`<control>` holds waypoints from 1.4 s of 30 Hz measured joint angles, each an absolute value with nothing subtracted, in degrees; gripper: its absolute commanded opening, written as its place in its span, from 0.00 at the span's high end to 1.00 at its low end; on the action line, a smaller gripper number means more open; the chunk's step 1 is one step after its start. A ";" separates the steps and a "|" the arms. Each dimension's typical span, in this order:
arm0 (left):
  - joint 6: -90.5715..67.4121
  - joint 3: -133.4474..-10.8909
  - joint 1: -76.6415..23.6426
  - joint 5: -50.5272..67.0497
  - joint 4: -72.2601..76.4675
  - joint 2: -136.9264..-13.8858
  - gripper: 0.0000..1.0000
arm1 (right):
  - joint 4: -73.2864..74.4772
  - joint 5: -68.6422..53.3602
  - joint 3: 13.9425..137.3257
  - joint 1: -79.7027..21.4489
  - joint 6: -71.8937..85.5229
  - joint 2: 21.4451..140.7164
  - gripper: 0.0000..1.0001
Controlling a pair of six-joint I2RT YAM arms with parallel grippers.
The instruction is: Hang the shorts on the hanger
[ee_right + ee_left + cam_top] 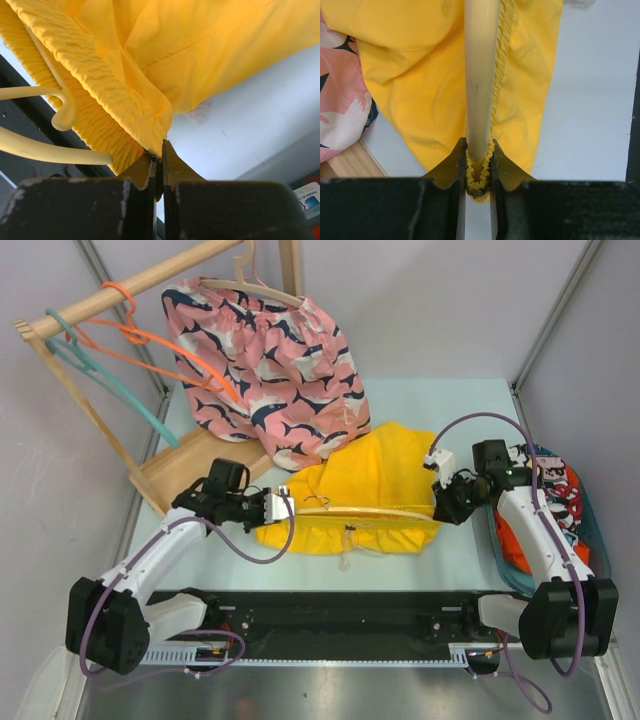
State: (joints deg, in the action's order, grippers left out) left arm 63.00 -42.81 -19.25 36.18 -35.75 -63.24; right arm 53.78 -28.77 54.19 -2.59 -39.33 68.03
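The yellow shorts (375, 475) lie mid-table with the elastic waistband towards me. The pale-yellow hanger (362, 512) runs along the waistband. My left gripper (283, 508) is at the shorts' left end. In the left wrist view it (479, 161) is shut on the hanger's arm tip (481, 75), with the waistband (500, 60) bunched around it. My right gripper (443, 502) is at the shorts' right end. In the right wrist view it (161, 152) is shut on the waistband corner (115, 105). The hanger's hook (62, 112) and other arm (50, 150) show beside it.
A wooden rack (120, 295) stands back left. It holds pink whale-print shorts (270, 365) on a wooden hanger, plus an orange hanger (170, 345) and a teal hanger (110, 380). A teal basket (593, 525) with a multicoloured garment (555, 490) sits at the right edge.
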 measured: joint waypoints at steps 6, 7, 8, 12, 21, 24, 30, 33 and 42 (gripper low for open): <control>60.53 -43.55 -19.22 36.21 -35.70 -65.23 1.00 | 54.61 -28.73 54.19 -2.55 -39.90 67.96 1.00; 60.25 -43.88 -19.20 36.21 -35.68 -65.47 1.00 | 54.63 -28.73 54.19 -2.55 -39.94 67.92 1.00; 60.03 -44.12 -19.18 36.18 -35.68 -65.69 1.00 | 54.61 -28.75 54.19 -2.55 -40.01 67.83 1.00; 59.53 -44.71 -18.92 36.32 -36.21 -66.28 1.00 | 54.61 -28.80 54.19 -2.46 -40.12 67.77 1.00; 58.85 -46.72 -18.39 36.64 -38.13 -67.26 1.00 | 54.59 -29.15 54.19 -2.44 -40.10 67.24 1.00; 58.48 -47.46 -18.04 36.62 -38.26 -68.29 1.00 | 54.04 -29.23 53.71 -2.44 -39.94 66.67 1.00; 59.61 -47.44 -17.98 36.51 -39.62 -68.25 1.00 | 53.06 -29.67 50.98 -2.39 -39.48 64.51 1.00; 60.69 -46.92 -18.39 35.27 -39.46 -66.83 1.00 | 52.45 -30.06 51.00 -2.39 -39.46 64.05 1.00; 55.37 -49.06 -30.11 22.98 -38.24 -68.01 1.00 | 51.72 -23.55 51.90 -9.91 -37.28 61.47 1.00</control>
State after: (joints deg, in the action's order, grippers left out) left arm 55.37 -49.06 -30.11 22.98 -38.24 -68.01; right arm 51.72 -23.55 51.90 -9.91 -37.28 61.47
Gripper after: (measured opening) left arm 0.201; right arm 0.024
